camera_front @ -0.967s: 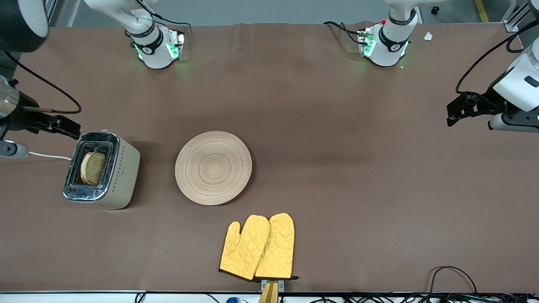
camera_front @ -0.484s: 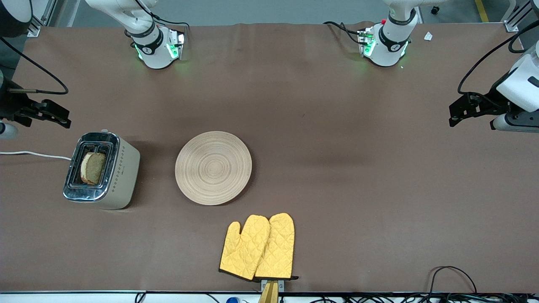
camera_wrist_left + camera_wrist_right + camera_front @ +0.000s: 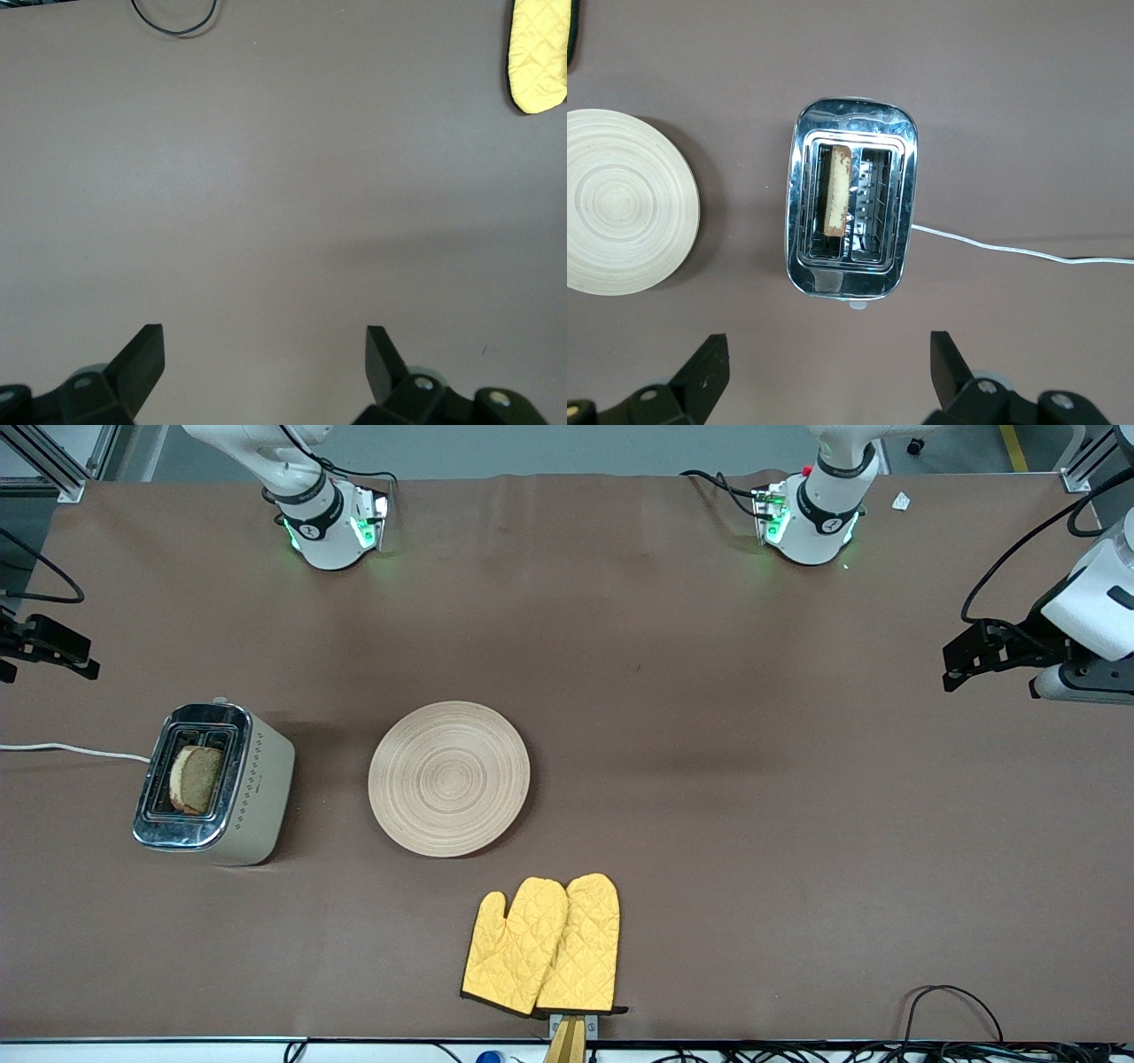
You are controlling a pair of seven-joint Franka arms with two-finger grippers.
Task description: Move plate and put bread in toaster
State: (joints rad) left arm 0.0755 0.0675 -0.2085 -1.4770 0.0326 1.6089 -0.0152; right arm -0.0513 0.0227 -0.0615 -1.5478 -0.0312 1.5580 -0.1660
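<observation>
I have the right gripper (image 3: 53,654) at the far left edge of the front frame, up in the air over the right arm's end of the table (image 3: 709,691), and in its wrist view the two black fingers (image 3: 700,376) stand wide apart at the bottom of the frame with nothing between them. Directly in that wrist view's middle I see the toaster (image 3: 852,208), chrome top up, with the bread (image 3: 836,190) standing on edge in one of its two slots; the second slot shows only its wire guides. Its white power cord (image 3: 1010,250) trails off toward the right edge of that frame. In the front view the toaster (image 3: 213,784) sits at centre left, the bread (image 3: 195,779) sticking up out of the slot. The plate (image 3: 449,779) lies flat just left of the frame's centre, beside the toaster but apart from it, with nothing on it. Lower in the frame, nearer the camera, a pair of yellow quilted oven mitts (image 3: 542,946) lies side by side by the table's edge. My left gripper (image 3: 973,654) waits at the right edge of the front frame over the left arm's end of the table, its fingers (image 3: 142,359) likewise spread and holding nothing above bare brown tabletop.
</observation>
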